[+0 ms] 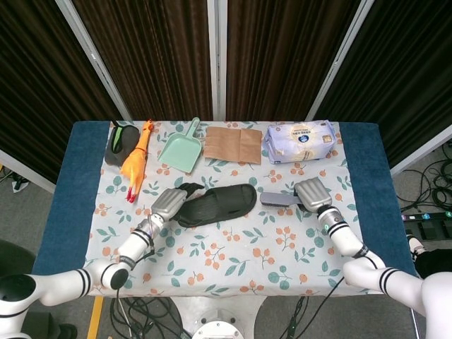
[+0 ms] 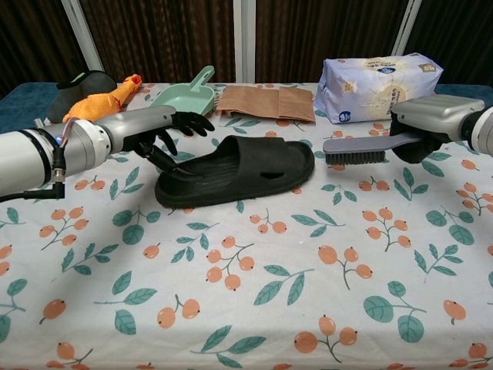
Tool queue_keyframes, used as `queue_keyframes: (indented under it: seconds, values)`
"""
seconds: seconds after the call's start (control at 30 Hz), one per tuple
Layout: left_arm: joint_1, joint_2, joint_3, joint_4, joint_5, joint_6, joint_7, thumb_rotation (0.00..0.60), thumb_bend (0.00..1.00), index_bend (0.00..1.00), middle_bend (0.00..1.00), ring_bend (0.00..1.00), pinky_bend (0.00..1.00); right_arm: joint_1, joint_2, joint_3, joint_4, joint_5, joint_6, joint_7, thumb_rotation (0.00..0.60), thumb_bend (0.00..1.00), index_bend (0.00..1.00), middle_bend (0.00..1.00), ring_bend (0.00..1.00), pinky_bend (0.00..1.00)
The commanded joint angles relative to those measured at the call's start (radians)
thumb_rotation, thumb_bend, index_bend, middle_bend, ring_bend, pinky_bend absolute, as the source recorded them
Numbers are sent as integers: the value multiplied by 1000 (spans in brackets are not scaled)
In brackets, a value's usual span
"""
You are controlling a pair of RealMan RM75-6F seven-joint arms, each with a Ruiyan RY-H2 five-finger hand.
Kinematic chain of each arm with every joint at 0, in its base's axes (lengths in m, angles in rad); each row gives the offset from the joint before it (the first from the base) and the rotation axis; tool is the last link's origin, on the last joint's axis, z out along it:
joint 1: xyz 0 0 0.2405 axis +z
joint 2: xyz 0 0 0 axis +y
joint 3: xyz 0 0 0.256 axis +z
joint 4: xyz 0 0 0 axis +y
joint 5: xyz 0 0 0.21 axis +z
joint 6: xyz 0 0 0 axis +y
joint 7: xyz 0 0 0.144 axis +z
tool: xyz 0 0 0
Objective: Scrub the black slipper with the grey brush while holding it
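The black slipper (image 1: 215, 205) (image 2: 239, 171) lies flat at the middle of the floral cloth, toe to the right. My left hand (image 1: 169, 203) (image 2: 154, 127) is at its heel end with fingers (image 2: 163, 154) spread; some reach down onto the heel rim, and no closed grip shows. My right hand (image 1: 312, 194) (image 2: 431, 123) grips the handle of the grey brush (image 1: 277, 200) (image 2: 356, 149). The brush is level, bristles down, just right of the slipper's toe and apart from it.
Along the table's far side lie a dark shoe-like item (image 1: 120, 141), an orange rubber chicken (image 1: 136, 162), a green dustpan (image 1: 180, 150), a brown paper bag (image 1: 233, 143) and a tissue pack (image 1: 300, 141). Bare floral cloth (image 1: 247, 261) fills the near half.
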Motion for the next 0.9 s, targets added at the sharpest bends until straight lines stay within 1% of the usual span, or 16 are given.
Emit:
queue_keyframes:
  seconds: [0.03,0.07,0.13,0.17,0.23,0.33,0.37,0.47,0.5,0.53,0.6,0.67,0.7,0.73,0.77,0.9]
  values:
    - [5,8,2,-7,12,5,-13,346,220,123,160,81,240,-7,-12,-2,18,16,-17,8,600,256,320,419,363,431]
    - [6,13,4,-12,16,5,-18,317,220,108,141,62,224,-8,-12,0,19,21,-20,6,600,199,219,349,290,365]
    - [12,22,4,-24,28,15,-32,276,214,93,114,39,210,-11,-6,4,13,33,-24,-1,600,107,82,245,196,281]
    - [17,26,4,-29,35,24,-40,249,209,87,105,32,207,-13,-1,6,6,35,-20,-2,600,63,34,199,159,245]
    - [29,42,1,-47,51,49,-58,225,205,84,99,29,206,-21,16,11,-18,38,-8,-1,600,12,1,131,97,183]
    - [52,88,-3,-86,74,95,-72,228,199,84,99,29,205,-38,56,17,-60,29,26,5,600,0,0,88,58,140]
    - [62,106,-5,-101,80,114,-74,251,195,84,99,29,205,-45,73,19,-78,25,39,9,600,0,0,85,54,135]
    - [105,181,-10,-161,86,177,-75,378,182,84,100,29,206,-80,144,28,-154,10,99,35,600,0,0,84,48,127]
    - [125,215,-12,-186,79,199,-75,428,178,84,103,29,207,-100,176,30,-188,1,135,48,600,2,0,86,53,131]
    - [142,242,-12,-205,73,215,-76,461,176,85,106,30,208,-118,199,32,-211,-9,167,57,600,16,0,95,73,148]
    - [185,303,-14,-248,49,252,-76,546,173,94,117,33,209,-164,250,30,-259,-30,244,74,600,96,1,127,123,200]
    - [228,363,-5,-285,30,289,-62,599,172,107,127,47,209,-212,298,22,-300,-50,312,93,600,246,62,194,167,260]
    - [248,388,0,-298,23,307,-55,600,171,113,130,53,209,-232,318,16,-315,-56,335,103,600,282,89,216,177,271]
    - [268,411,7,-310,19,326,-43,600,171,116,130,54,209,-252,337,11,-331,-61,355,113,600,342,130,248,197,284]
    - [287,433,16,-320,17,343,-29,600,171,122,130,54,209,-272,355,4,-347,-66,375,124,600,370,144,261,206,290]
    - [384,512,62,-362,12,450,35,600,171,126,131,54,209,-367,418,-31,-395,-104,480,159,600,398,154,261,207,292]
